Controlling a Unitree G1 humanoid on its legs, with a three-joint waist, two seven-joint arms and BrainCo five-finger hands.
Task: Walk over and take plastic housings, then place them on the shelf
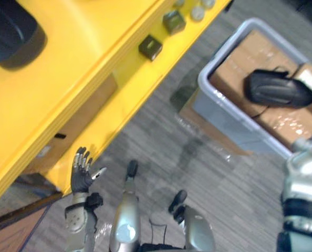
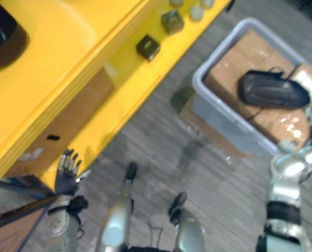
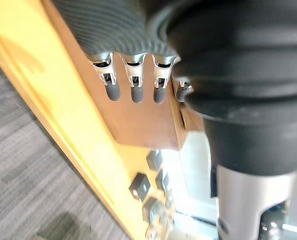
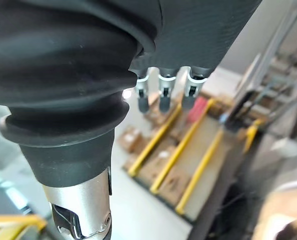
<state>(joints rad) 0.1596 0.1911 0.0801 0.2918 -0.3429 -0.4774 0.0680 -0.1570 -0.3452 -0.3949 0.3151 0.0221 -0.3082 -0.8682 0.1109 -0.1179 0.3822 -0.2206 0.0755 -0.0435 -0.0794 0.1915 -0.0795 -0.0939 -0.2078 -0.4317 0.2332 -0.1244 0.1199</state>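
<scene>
Housing [image 1: 277, 89]: lying on cardboard boxes [image 1: 250, 52] inside grey bin [image 1: 211, 65], well apart from yellow shelf [image 1: 93, 31].
Handling: probably weighing little, staying stiff, slipping on its smooth shell; gripping across the narrower middle looking safest.
Count: showing two black housings, second housing [image 1: 9, 31] sitting on the shelf top; one bin; two dark blocks [image 1: 151, 47].
Left hand [image 1: 82, 176]: spreading wide, holding nothing.
Right hand [image 4: 161, 97]: extending fingers straight, carrying nothing.

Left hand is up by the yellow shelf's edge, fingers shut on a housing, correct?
No. The left hand is up by the yellow shelf edge, but its fingers are open and hold nothing, as the left eye view shows. A black housing lies in the grey bin.
</scene>
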